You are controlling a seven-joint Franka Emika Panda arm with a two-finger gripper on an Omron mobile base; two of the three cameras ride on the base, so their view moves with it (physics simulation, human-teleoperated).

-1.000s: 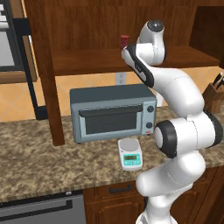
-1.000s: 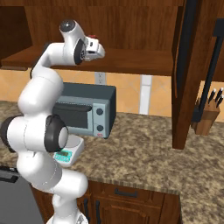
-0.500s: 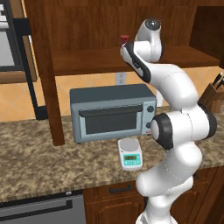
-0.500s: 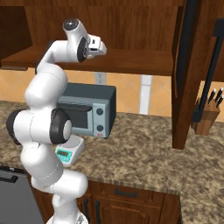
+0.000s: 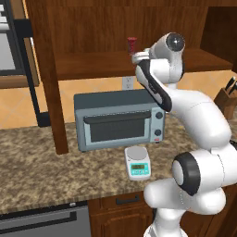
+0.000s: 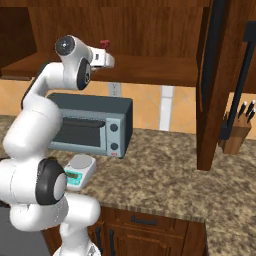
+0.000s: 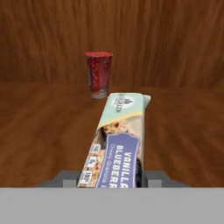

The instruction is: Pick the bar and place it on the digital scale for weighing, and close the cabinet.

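Looking along our gripper [image 7: 113, 180], we see its jaws closed on the near end of one bar [image 7: 117, 140] above the cabinet [image 5: 115, 69] shelf, one red cup [image 7: 99, 73] behind.

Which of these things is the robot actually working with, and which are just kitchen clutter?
Part of the job: bar, clamped in the gripper; digital scale on the counter; cabinet, whose shelf the bar was lifted off.

Just lying about: red cup behind the bar; toaster oven; knife block.
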